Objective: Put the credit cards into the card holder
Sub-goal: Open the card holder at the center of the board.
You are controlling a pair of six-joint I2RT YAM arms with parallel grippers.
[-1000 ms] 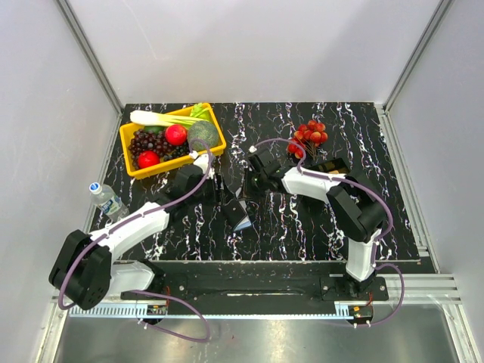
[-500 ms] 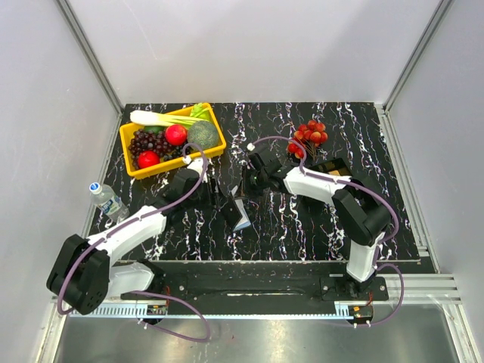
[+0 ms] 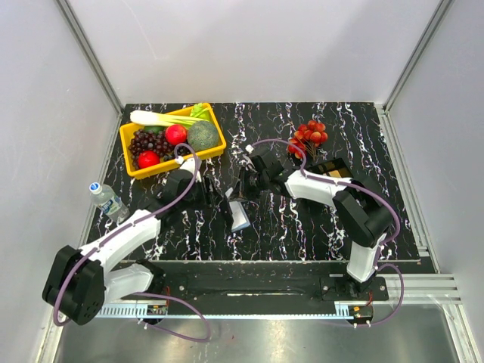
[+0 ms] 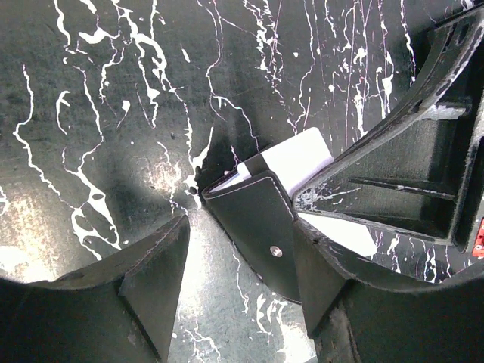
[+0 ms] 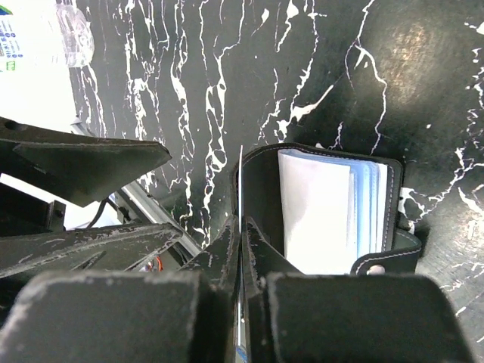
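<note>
Your right gripper (image 5: pixel 240 253) pinches a card (image 5: pixel 240 178) edge-on, pointing up-frame, left of the open card holder (image 5: pixel 325 219); left gripper (image 4: pixel 238 291) spread, table (image 4: pixel 98 91) free upper left.

Black white-veined marble table (image 3: pixel 363 132) enclosed by plain pale walls (image 3: pixel 249 45).

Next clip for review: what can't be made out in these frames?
Credit card: right wrist view shows only its thin edge, pinched in the shut right tool; its face is unseen.
Card holder: its pale leaves hide whether cards are already inside; from above, both tools partly cover it.
Black tray: contents too small in the top view.
Left tool: open around the holder's flap; contact unclear in the left wrist view.
</note>
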